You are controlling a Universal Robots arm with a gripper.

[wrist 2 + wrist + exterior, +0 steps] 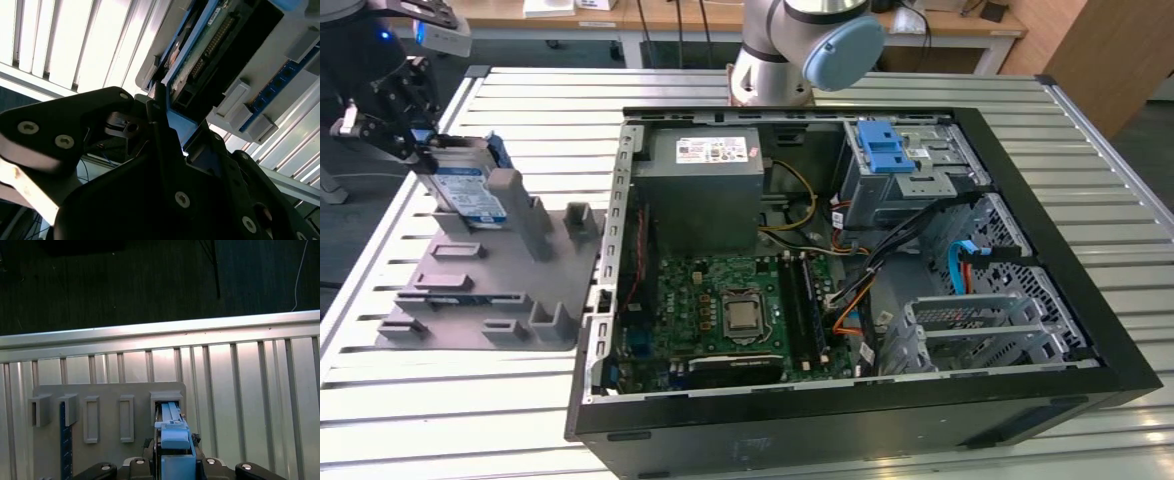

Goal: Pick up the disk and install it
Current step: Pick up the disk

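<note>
Standing on edge in the grey holder (pixel 494 290), near the worktop's (pixel 1094 190) edge at the exterior view's left, the disk (pixel 470 190) has the black fingers (pixel 161 135) clamped on its upper end. Just beside the holder lies the open computer case (pixel 854 425), with the power supply (pixel 700 190) and blue latch (pixel 887 150) inside. The arm's (pixel 787 50) base stands behind the case at the far edge, and its wrist hangs over the disk.

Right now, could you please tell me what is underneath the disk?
The grey slotted holder on the slatted table; the disk stands upright in one slot. Its bottom edge is hidden behind the holder's posts.
</note>
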